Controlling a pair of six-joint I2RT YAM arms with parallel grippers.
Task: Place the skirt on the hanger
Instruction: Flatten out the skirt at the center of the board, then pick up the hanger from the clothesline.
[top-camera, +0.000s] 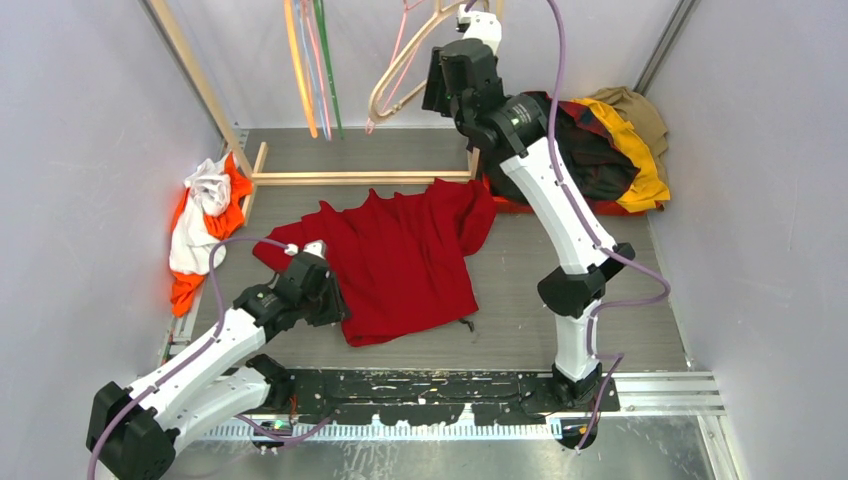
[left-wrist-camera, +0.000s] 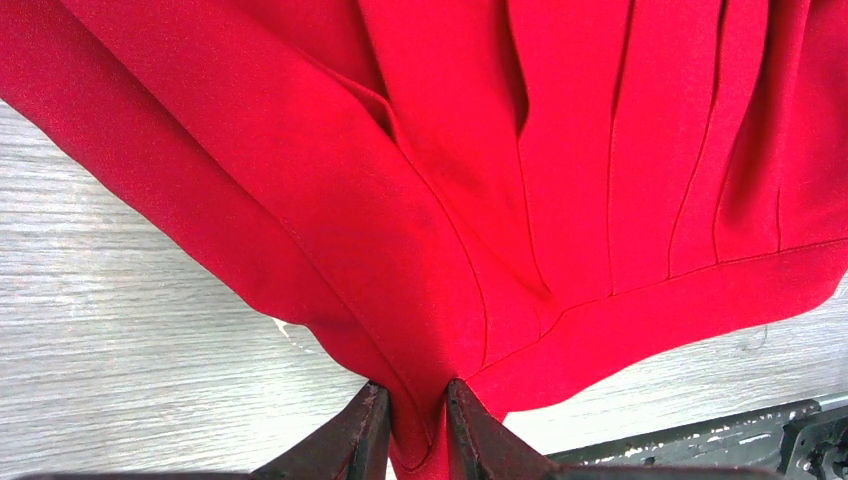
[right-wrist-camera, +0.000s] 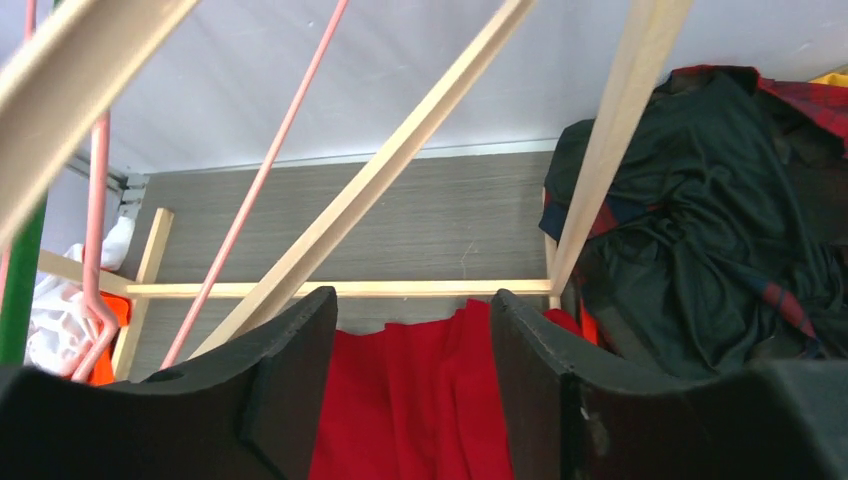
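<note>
The skirt (top-camera: 400, 255) lay spread flat on the grey table (top-camera: 560, 330), its red pleats fanning out, and everything else is placed from it here.

At the skirt's near left corner sat the left gripper (top-camera: 316, 255). In the left wrist view its fingers (left-wrist-camera: 350, 440) were drawn close together with a fold of the skirt (left-wrist-camera: 500, 180) pinched between them, right at the stitched band along the garment's edge. The cloth rose from the pinch and draped away over the table.

Beyond the skirt's far edge and well above it hung the right gripper (top-camera: 438, 80). Seen from the right wrist, this gripper (right-wrist-camera: 413, 300) stood with its jaws apart and nothing between them. The skirt's red cloth (right-wrist-camera: 420, 400) showed far below through the gap.

The hanger (top-camera: 376, 95), cream and curved, hung just to the left of the right gripper, above the far side of the skirt and clear of it. Whether the gripper touched the hanger could not be told.

A wooden rack (top-camera: 360, 178) stood with its base rail running just behind the skirt's far edge. A bunch of coloured hangers (top-camera: 299, 75) hung above the rack, to the far left of the skirt. A heap of dark and yellow clothes (top-camera: 600, 150) lay to the skirt's far right, touching its upper corner or very nearly so. An orange and white cloth (top-camera: 205, 220) lay to the skirt's left, apart from it.
</note>
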